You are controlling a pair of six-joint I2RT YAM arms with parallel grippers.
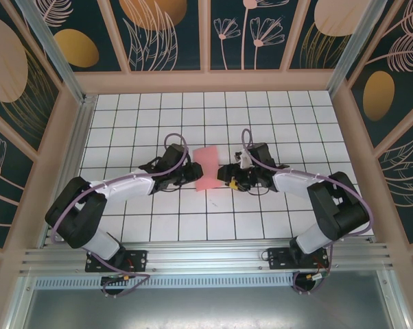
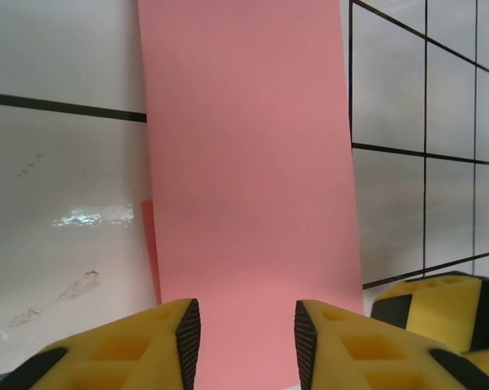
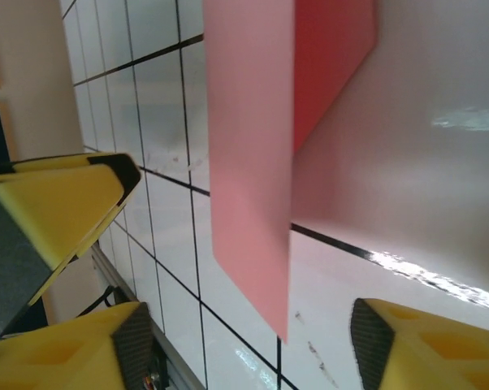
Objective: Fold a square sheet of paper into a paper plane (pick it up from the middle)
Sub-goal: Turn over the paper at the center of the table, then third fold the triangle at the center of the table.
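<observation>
The square sheet of paper [image 1: 206, 168] is pink-red and lies folded into a narrow upright strip on the white grid table, between my two grippers. My left gripper [image 1: 191, 173] sits at the strip's left edge. In the left wrist view its gripper [image 2: 247, 325] is open and the flat paper [image 2: 248, 162] runs between the yellow fingers [image 2: 147, 345], not pinched. My right gripper [image 1: 228, 177] is at the strip's right edge. In the right wrist view that gripper [image 3: 253, 341] is wide open, and the paper [image 3: 248, 162] shows a raised top layer with a darker layer [image 3: 334, 65] beneath. The paper plane is not finished yet.
The white tiled table [image 1: 151, 116] is walled by a wooden frame with patterned panels [image 1: 169, 34]. An aluminium rail [image 1: 206, 257] runs along the near edge by the arm bases. A finger of the other gripper [image 2: 439, 305] shows at lower right in the left wrist view.
</observation>
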